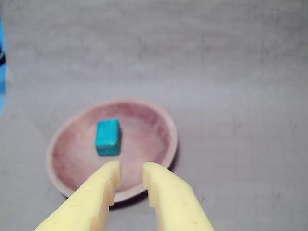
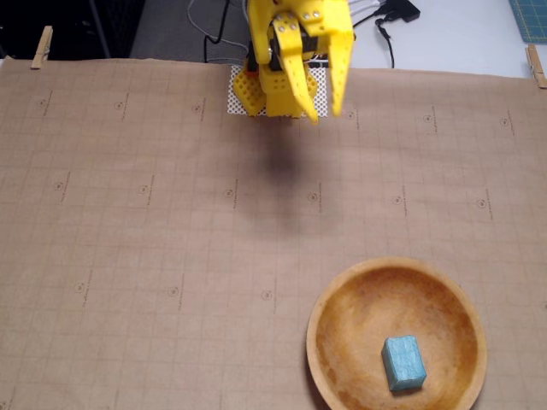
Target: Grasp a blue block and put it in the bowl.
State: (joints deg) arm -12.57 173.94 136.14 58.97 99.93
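Note:
The blue block (image 1: 108,137) (image 2: 403,362) lies inside the wooden bowl (image 1: 72,168) (image 2: 342,295), resting on its floor and free of any grip. In the fixed view the bowl sits at the lower right of the paper-covered table. My yellow gripper (image 1: 131,169) (image 2: 324,115) is open with nothing between its fingers. In the fixed view it hangs raised near the arm's base at the top centre, far from the bowl. In the wrist view the two fingertips frame the bowl's near rim from a distance.
Brown gridded paper (image 2: 128,213) covers the table, held by wooden clothespins (image 2: 42,46) at the top corners. The arm's base (image 2: 278,85) and some cables (image 2: 385,17) sit at the far edge. A blue object (image 1: 2,72) shows at the wrist view's left edge.

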